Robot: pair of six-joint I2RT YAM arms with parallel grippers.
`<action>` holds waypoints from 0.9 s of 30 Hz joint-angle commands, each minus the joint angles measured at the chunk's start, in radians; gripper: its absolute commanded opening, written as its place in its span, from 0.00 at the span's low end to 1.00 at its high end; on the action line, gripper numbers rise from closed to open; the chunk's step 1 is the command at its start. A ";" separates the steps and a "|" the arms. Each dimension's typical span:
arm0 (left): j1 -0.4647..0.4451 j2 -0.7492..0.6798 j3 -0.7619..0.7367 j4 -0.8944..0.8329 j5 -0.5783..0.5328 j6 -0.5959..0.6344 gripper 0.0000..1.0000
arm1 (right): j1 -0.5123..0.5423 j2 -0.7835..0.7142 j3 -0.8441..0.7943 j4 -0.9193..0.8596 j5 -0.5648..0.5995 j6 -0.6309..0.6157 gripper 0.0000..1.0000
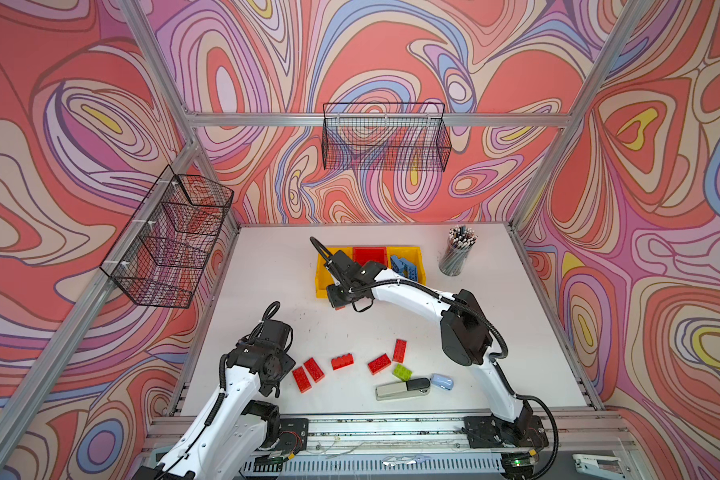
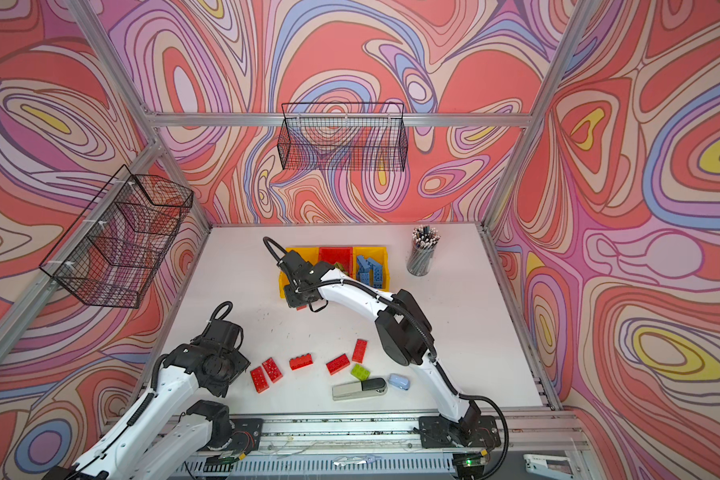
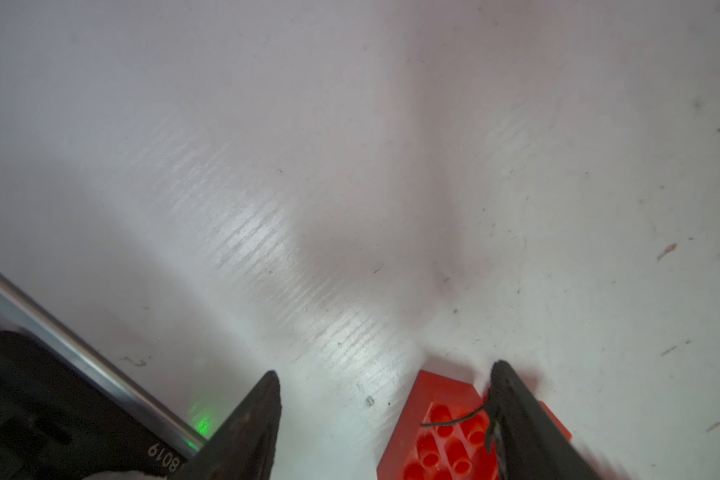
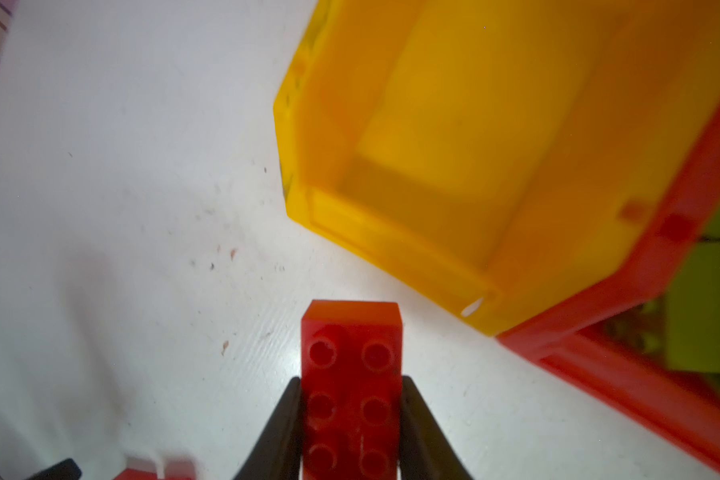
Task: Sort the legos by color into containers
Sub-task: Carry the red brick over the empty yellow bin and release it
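Gripping a red brick (image 4: 352,332) across its long sides, my right claw (image 4: 351,380) sits just before the empty yellow bin (image 4: 391,245), likely the reds' home. My left claw (image 3: 386,370) hangs open, far from that bin.

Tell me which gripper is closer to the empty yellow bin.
Right. The right gripper, shut on a red brick, is just in front of the empty yellow bin. The left gripper is open, far off beside the loose red bricks.

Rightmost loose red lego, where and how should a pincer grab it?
From straight above, pinch the rightmost red lego across its two long sides at mid-length. It lies flat, studs up, both long sides clear; the green lego sits beyond one short end.
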 commanded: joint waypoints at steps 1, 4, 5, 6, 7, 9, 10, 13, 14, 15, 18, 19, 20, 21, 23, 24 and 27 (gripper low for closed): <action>-0.005 -0.003 0.044 -0.012 -0.032 -0.003 0.66 | -0.048 -0.006 0.104 -0.061 0.016 -0.049 0.32; -0.006 0.000 0.048 -0.009 -0.037 -0.013 0.66 | -0.078 0.052 0.184 -0.073 0.006 -0.067 0.32; -0.006 0.003 0.050 -0.007 -0.036 -0.015 0.66 | -0.083 0.066 0.202 -0.069 0.000 -0.070 0.32; -0.006 0.010 0.053 -0.004 -0.034 -0.016 0.66 | -0.091 0.079 0.219 -0.062 -0.007 -0.073 0.32; -0.005 0.015 0.059 -0.004 -0.033 -0.017 0.66 | -0.096 0.092 0.236 -0.055 -0.012 -0.075 0.32; -0.006 0.031 0.066 -0.002 -0.031 -0.015 0.65 | -0.103 0.115 0.265 -0.044 -0.020 -0.079 0.32; -0.005 0.039 0.071 -0.004 -0.029 -0.015 0.65 | -0.108 0.126 0.280 -0.043 -0.024 -0.081 0.33; -0.005 0.056 0.077 -0.001 -0.019 -0.016 0.65 | -0.125 0.156 0.315 -0.031 -0.048 -0.081 0.33; -0.006 0.062 0.078 0.000 -0.017 -0.016 0.65 | -0.130 0.163 0.322 -0.025 -0.054 -0.080 0.33; -0.006 0.069 0.080 0.003 -0.018 -0.015 0.65 | -0.134 0.169 0.326 -0.017 -0.061 -0.079 0.33; -0.006 0.095 0.087 0.012 -0.014 -0.009 0.65 | -0.143 0.188 0.341 -0.002 -0.079 -0.074 0.35; -0.006 0.106 0.092 0.015 -0.013 -0.006 0.65 | -0.146 0.198 0.352 -0.004 -0.085 -0.074 0.38; -0.005 0.118 0.097 0.019 -0.011 -0.001 0.65 | -0.146 0.207 0.365 -0.007 -0.091 -0.075 0.44; -0.005 0.132 0.106 0.023 -0.009 0.006 0.65 | -0.147 0.215 0.376 -0.009 -0.096 -0.074 0.54; -0.006 0.158 0.124 0.024 -0.007 0.019 0.66 | -0.148 0.214 0.386 -0.003 -0.111 -0.074 0.69; -0.006 0.170 0.132 0.024 -0.005 0.024 0.66 | -0.147 0.208 0.386 0.004 -0.113 -0.073 0.76; -0.007 0.195 0.154 0.030 0.007 0.038 0.66 | -0.149 0.182 0.384 0.014 -0.113 -0.074 0.84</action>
